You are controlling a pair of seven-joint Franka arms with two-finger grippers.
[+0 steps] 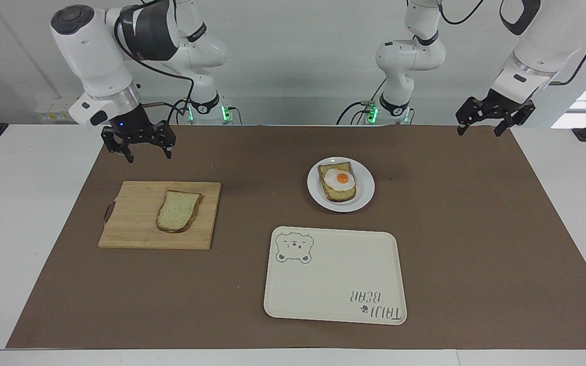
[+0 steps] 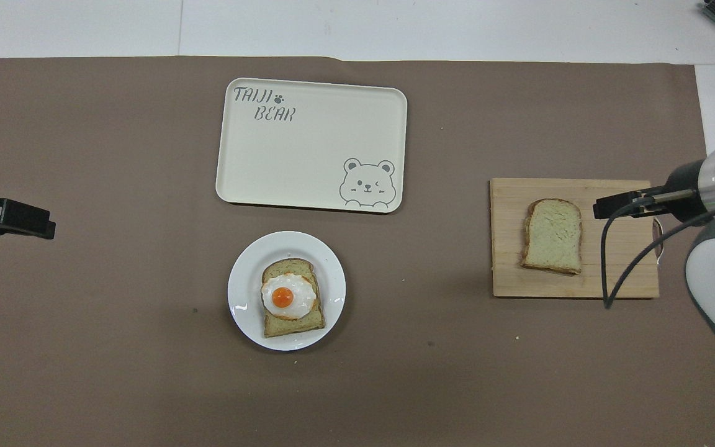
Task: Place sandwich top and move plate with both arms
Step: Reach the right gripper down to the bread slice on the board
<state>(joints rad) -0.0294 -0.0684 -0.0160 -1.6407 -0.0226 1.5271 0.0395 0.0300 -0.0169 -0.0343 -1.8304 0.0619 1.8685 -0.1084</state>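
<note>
Nothing's done: your pale bread slice (image 1: 178,210) lies on the wooden board (image 1: 135,223), seemingly untouched; right gripper (image 1: 138,145) spread, empty; left gripper (image 1: 494,118) waits, spread.

left gripper (image 2: 47,228): cut off by the overhead view's edge, only its tip shows.
right arm (image 2: 714,248): covers only a bit of the cutting board's (image 2: 618,273) handle.

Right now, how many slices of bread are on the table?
2: the sandwich top on the cutting board; the egg toast on the plate. None appear hidden.
</note>
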